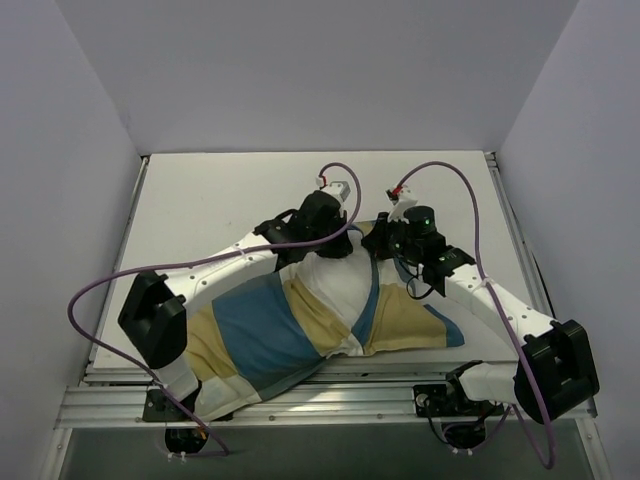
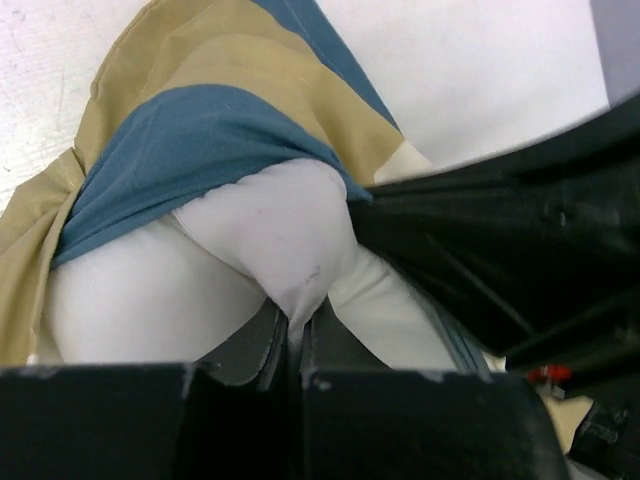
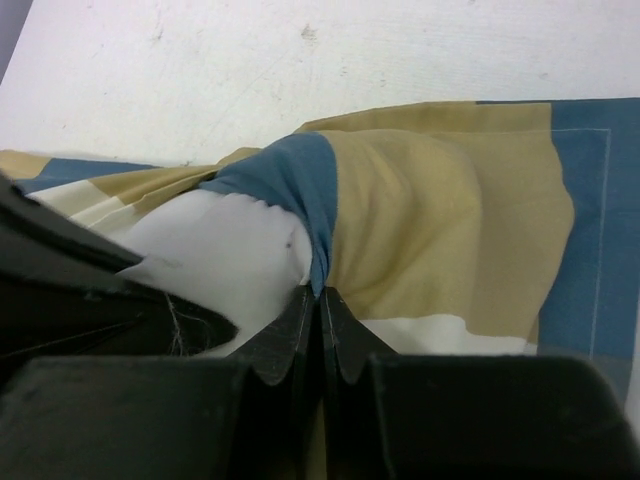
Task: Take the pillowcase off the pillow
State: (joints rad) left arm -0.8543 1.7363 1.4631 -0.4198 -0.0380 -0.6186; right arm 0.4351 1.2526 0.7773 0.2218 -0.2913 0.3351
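the left gripper (image 2: pixel 297 328) is clamped on a corner of the white pillow (image 2: pixel 270 230), which bulges from the pillowcase (image 1: pixel 255 335) at mid table (image 1: pixel 200 200). the right gripper (image 3: pixel 320 298) pinches the pillowcase's blue edge just beside it.

Matt cloth pillowcase (image 1: pixel 260 335), smooth white fabric pillow (image 1: pixel 335 285)

no readable text, no labels, no brands, no numbers
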